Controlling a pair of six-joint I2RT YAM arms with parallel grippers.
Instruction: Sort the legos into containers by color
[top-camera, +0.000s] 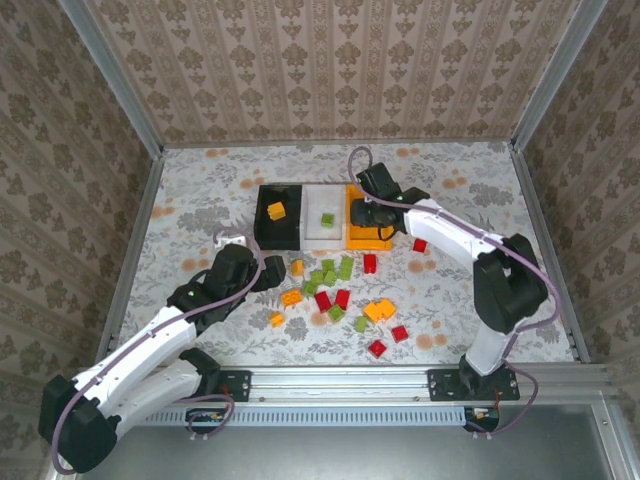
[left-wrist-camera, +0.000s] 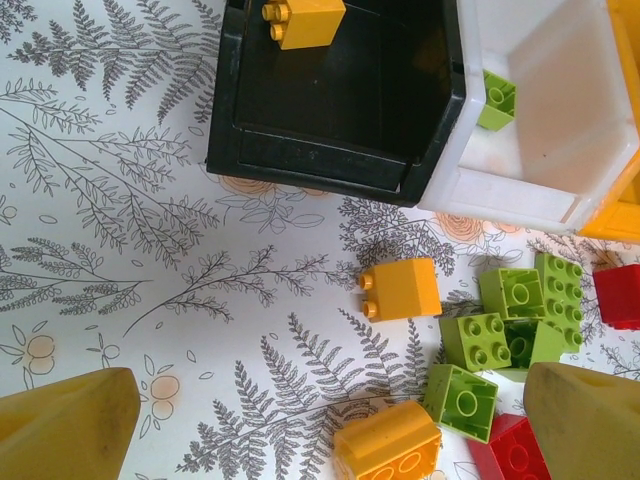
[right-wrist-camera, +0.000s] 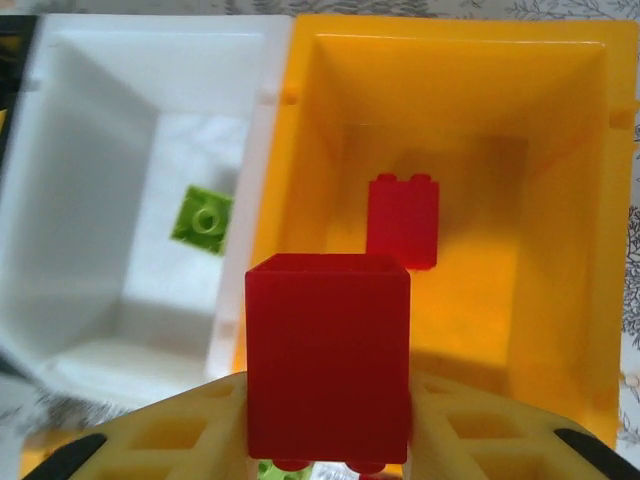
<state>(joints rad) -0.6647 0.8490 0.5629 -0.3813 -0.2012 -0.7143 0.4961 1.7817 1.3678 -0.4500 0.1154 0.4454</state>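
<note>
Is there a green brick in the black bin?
No, the black bin holds a yellow brick; the green brick lies in the white bin.

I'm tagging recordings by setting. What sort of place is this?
Likely a robot test cell: patterned wall panels in a metal frame enclose the table, with two arms bolted to its front rail.

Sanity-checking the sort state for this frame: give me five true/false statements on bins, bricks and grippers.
1. The right gripper is letting go of a red brick. True.
2. The white bin contains a yellow brick. False: it contains one green brick.
3. The black bin has a yellow brick in it. True.
4. The left gripper grips a green brick. False: it is open and holds nothing.
5. The orange bin has nothing in it. False: a second red brick lies inside.
</note>
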